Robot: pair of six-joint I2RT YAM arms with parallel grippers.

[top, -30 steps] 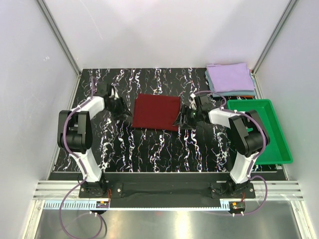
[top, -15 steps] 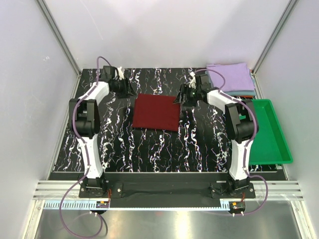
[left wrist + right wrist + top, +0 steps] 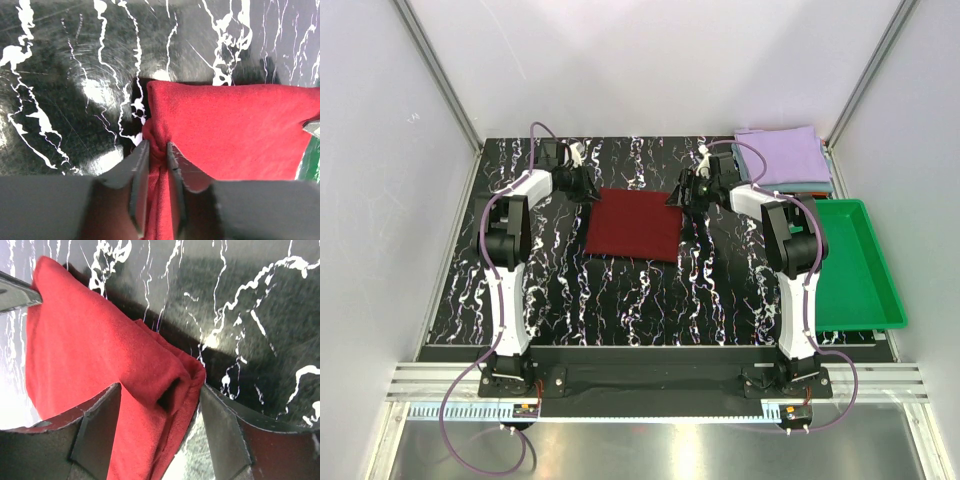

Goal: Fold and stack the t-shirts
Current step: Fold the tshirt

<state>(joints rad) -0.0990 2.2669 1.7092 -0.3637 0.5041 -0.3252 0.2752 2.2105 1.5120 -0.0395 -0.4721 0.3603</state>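
My left arm (image 3: 506, 262) and right arm (image 3: 790, 268) are white shells linked by black joints. Each rises from a black base block (image 3: 506, 376) and trails a thin purple cable (image 3: 443, 424). My left hand (image 3: 157, 150) and right hand (image 3: 160, 395) are black, with flat dark grey fingers (image 3: 97, 426), bevelled at the tips.

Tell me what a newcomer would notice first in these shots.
A folded maroon tee lies flat in the middle. The left gripper pinches its far left corner. The right gripper straddles the far right one, jaws wide. At the far right, a folded lavender tee sits beside a green tray.
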